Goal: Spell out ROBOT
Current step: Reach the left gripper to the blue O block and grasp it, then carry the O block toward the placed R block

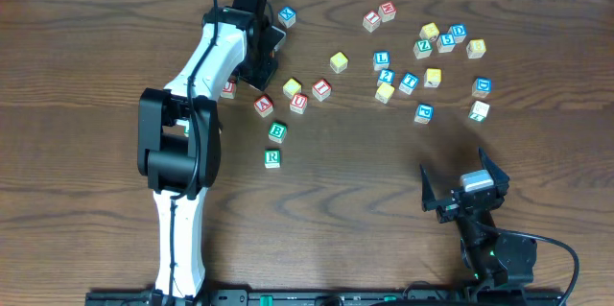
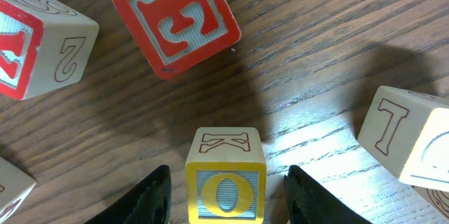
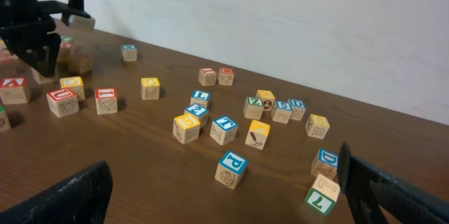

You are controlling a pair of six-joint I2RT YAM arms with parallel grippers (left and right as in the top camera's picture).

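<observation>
The left pincer (image 2: pixel 227 178) is low over the wooden surface (image 1: pixel 86 47) at the upper left of the spread of letter blocks. Its dark fingers (image 2: pixel 151 196) are spread to either side of a yellow O block (image 2: pixel 226 194), with a sliver of wood showing on each side, so it brackets the block without pinching it. The O block sits flat, its O facing the left wrist camera and a K on the face next to it. A red block (image 2: pixel 175 20) lies just beyond it, turned at an angle, and pale blocks sit off to either side. From overhead, the arm hides the O block. A green R block (image 1: pixel 272 158) and a green B block (image 1: pixel 277 132) lie close together below the arm's tip, B just above R. The right pincer (image 1: pixel 453 162) is at the lower right, well apart from the blocks, spread wide and holding nothing.
</observation>
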